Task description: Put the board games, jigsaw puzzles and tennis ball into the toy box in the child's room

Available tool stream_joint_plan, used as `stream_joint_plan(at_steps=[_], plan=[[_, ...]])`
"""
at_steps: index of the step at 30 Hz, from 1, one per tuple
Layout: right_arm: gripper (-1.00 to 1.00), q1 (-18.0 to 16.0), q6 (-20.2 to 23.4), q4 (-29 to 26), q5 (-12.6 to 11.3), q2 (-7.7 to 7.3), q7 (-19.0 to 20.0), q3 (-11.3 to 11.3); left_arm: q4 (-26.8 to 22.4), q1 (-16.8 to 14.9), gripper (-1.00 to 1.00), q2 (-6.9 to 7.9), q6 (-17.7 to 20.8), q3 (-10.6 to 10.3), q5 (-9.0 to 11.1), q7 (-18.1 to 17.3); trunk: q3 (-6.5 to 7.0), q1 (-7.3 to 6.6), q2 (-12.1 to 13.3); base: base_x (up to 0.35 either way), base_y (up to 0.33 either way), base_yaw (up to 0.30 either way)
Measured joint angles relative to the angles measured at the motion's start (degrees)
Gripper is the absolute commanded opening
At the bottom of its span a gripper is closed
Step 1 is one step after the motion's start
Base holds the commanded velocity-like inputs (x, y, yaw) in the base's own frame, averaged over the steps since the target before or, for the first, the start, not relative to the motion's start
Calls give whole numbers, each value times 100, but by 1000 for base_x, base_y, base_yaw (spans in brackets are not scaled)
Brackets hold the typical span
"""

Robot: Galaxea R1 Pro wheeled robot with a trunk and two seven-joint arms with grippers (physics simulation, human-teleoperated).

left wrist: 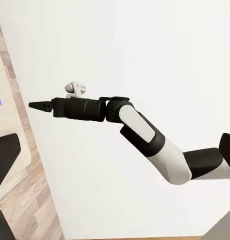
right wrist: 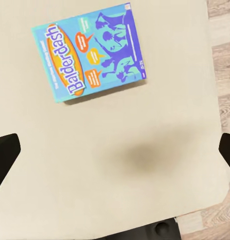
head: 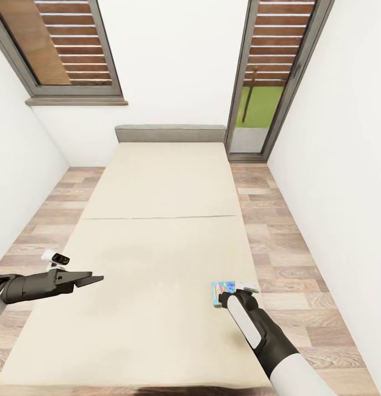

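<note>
While right pincer (head: 233,297) hovers agape | board game (right wrist: 90,51) flat on bed (head: 157,187) just beyond it

The bed (head: 157,231) has a plain beige mattress that looks like matt, smooth cloth, with a grey fabric-like headboard (head: 170,133) at its far end. The board game (right wrist: 90,52) looks like printed card with a slight sheen; the floor (head: 289,242) is pale wood plank
</note>
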Motion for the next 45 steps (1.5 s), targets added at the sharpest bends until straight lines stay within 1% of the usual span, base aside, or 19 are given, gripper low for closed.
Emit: stream_joint_plan(at_steps=[32, 45], plan=[[100, 0, 0, 0, 5, 27, 0, 12, 0, -2, 100, 0, 0, 0, 0, 0, -4, 0, 0, 58, 1, 0], [100, 0, 7, 6, 10, 27, 0, 5, 0, -1, 100, 0, -1, 0, 0, 0, -94, 1, 0, 5, 0, 0]])
